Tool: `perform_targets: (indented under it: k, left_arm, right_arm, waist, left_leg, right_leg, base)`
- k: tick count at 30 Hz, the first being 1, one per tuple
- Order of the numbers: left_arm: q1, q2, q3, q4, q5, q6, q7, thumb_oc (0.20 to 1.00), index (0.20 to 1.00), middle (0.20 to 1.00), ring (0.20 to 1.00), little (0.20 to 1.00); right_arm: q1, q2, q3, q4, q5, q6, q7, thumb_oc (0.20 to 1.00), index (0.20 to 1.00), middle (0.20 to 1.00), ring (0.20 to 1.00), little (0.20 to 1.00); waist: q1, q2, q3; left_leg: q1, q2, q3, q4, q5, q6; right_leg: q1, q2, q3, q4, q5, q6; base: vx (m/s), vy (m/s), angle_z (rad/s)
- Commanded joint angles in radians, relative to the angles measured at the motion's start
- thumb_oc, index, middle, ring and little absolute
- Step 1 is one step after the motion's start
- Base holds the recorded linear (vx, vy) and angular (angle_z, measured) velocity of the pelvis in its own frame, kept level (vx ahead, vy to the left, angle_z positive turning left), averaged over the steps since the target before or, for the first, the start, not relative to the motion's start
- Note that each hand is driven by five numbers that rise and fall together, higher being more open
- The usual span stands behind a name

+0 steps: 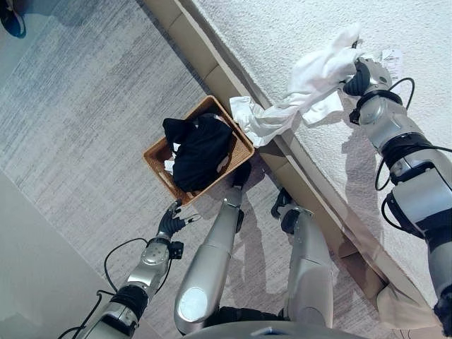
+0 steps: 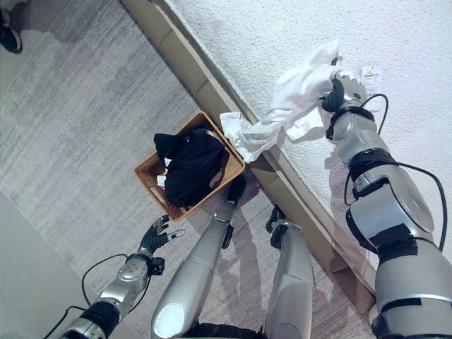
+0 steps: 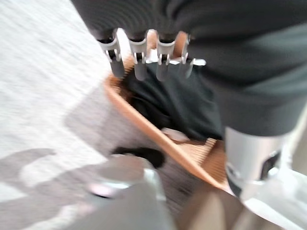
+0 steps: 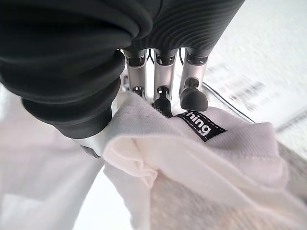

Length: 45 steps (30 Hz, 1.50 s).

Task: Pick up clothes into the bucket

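The right hand has its fingers curled round a white garment and pinches a bunch of it against the thumb, as the right wrist view shows. A small black label sits on the cloth right by the fingertips. The hand is up over the white bed, well in from its edge. From the hand, the white garment runs long and thin, down toward the basket. Its far end hangs over the tan bed edge and ends just beside the basket's near corner. The other end puffs up above the hand.

The left hand is low over the grey carpet, near the basket's closest corner but not touching it. Its fingers are mostly straight, a little apart, and hold nothing. They point toward the basket.

The basket is brown and woven and stands on the carpet, tight beside the bed edge. A black garment lies in it, piled high and spilling over one rim. There is lots of open carpet on the side away from the bed. A dark shoe shows in the far corner of the floor.
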Motion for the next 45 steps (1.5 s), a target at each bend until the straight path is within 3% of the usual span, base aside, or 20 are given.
perform_targets:
  k: [1, 2, 5, 9, 14, 21, 31, 40, 45]
  left_arm:
    - [0.01, 0.012, -0.002, -0.038, 0.039, -0.048, 0.027, 1.0, 1.0, 1.0, 1.0, 1.0]
    - [-0.014, 0.043, -0.01, -0.069, 0.134, -0.047, 0.047, 1.0, 1.0, 1.0, 1.0, 1.0]
    - [-0.055, 0.089, -0.024, -0.133, 0.243, -0.037, 0.069, 1.0, 1.0, 1.0, 1.0, 1.0]
    - [-0.091, 0.124, -0.011, -0.183, 0.291, -0.032, 0.078, 1.0, 1.0, 1.0, 1.0, 1.0]
    - [-0.057, 0.151, 0.073, -0.297, 0.309, -0.027, 0.063, 1.0, 1.0, 1.0, 1.0, 1.0]
    - [-0.052, 0.158, 0.095, -0.355, 0.354, -0.015, 0.01, 1.0, 1.0, 1.0, 1.0, 1.0]
    - [-0.068, 0.065, 0.012, -0.389, 0.283, 0.028, -0.156, 1.0, 1.0, 1.0, 1.0, 1.0]
    - [-0.242, 0.053, -0.168, -0.424, 0.162, 0.06, -0.285, 1.0, 1.0, 1.0, 1.0, 1.0]
    - [-0.309, -0.03, -0.314, -0.379, -0.102, 0.121, -0.359, 1.0, 1.0, 1.0, 1.0, 1.0]
  right_arm:
    - [-0.022, -0.092, -0.023, -0.077, 0.021, -0.042, -0.061, 0.2, 0.2, 0.2, 0.2, 0.2]
    - [0.004, -0.114, -0.02, -0.178, 0.0, -0.05, -0.057, 0.2, 0.2, 0.2, 0.2, 0.2]
    - [0.049, -0.139, -0.024, -0.286, -0.016, -0.062, -0.039, 0.2, 0.2, 0.2, 0.2, 0.2]
    - [0.105, -0.144, -0.041, -0.391, -0.015, -0.071, -0.007, 0.2, 0.2, 0.2, 0.2, 0.2]
    - [0.38, -0.161, -0.172, -0.653, 0.005, -0.099, 0.083, 0.2, 0.2, 0.2, 0.2, 0.2]
    - [0.567, -0.182, -0.274, -0.794, 0.042, -0.121, 0.187, 0.2, 0.2, 0.2, 0.2, 0.2]
    - [0.701, -0.192, -0.318, -1.072, 0.392, -0.112, 0.448, 0.2, 0.2, 0.2, 0.2, 0.2]
    - [0.675, -0.154, -0.284, -1.194, 0.524, -0.092, 0.51, 0.2, 0.2, 0.2, 0.2, 0.2]
    - [0.635, -0.138, -0.229, -1.281, 0.616, -0.086, 0.543, 0.2, 0.2, 0.2, 0.2, 0.2]
  waist:
    - [-0.027, 0.025, -0.009]
    - [-0.037, 0.015, -0.009]
    - [-0.059, 0.002, -0.009]
    - [-0.08, -0.012, -0.02]
    - [-0.117, -0.041, -0.134]
    - [-0.135, -0.059, -0.255]
    - [-0.152, -0.08, -0.42]
    - [-0.181, -0.067, -0.475]
    - [-0.207, -0.056, -0.486]
  left_leg:
    - [0.016, 0.08, 0.005, 0.097, -0.107, 0.001]
    - [0.055, 0.086, 0.015, 0.098, -0.119, 0.002]
    - [0.137, 0.098, 0.035, 0.092, -0.135, 0.002]
    - [0.23, 0.11, 0.061, 0.074, -0.148, 0.001]
    - [0.398, 0.13, 0.091, -0.005, -0.168, 0.003]
    - [0.546, 0.141, 0.104, -0.117, -0.156, -0.004]
    - [0.734, 0.171, 0.149, -0.229, -0.162, -0.012]
    - [0.79, 0.182, 0.175, -0.272, -0.151, -0.012]
    - [0.811, 0.181, 0.178, -0.271, -0.162, -0.009]
  right_leg:
    - [0.06, -0.013, 0.079, -0.082, 0.082, 0.089]
    - [0.099, -0.006, 0.086, -0.099, 0.084, 0.089]
    - [0.179, 0.0, 0.099, -0.134, 0.092, 0.095]
    - [0.275, 0.018, 0.112, -0.188, 0.104, 0.102]
    - [0.45, 0.046, 0.118, -0.321, 0.128, 0.117]
    - [0.592, 0.07, 0.104, -0.435, 0.144, 0.125]
    - [0.79, 0.096, 0.097, -0.587, 0.159, 0.132]
    - [0.84, 0.102, 0.102, -0.644, 0.179, 0.133]
    - [0.854, 0.101, 0.11, -0.629, 0.168, 0.131]
  base:
    - [-0.01, 0.037, -0.03]
    - [-0.08, 0.068, -0.05]
    - [0.02, 0.066, -0.12]
    - [0.07, 0.067, -0.33]
    - [0.14, -0.008, -0.33]
    - [0.13, -0.035, -0.14]
    - [0.1, -0.034, -0.03]
    - [0.03, -0.01, -0.1]
    - [0.02, 0.003, -0.05]
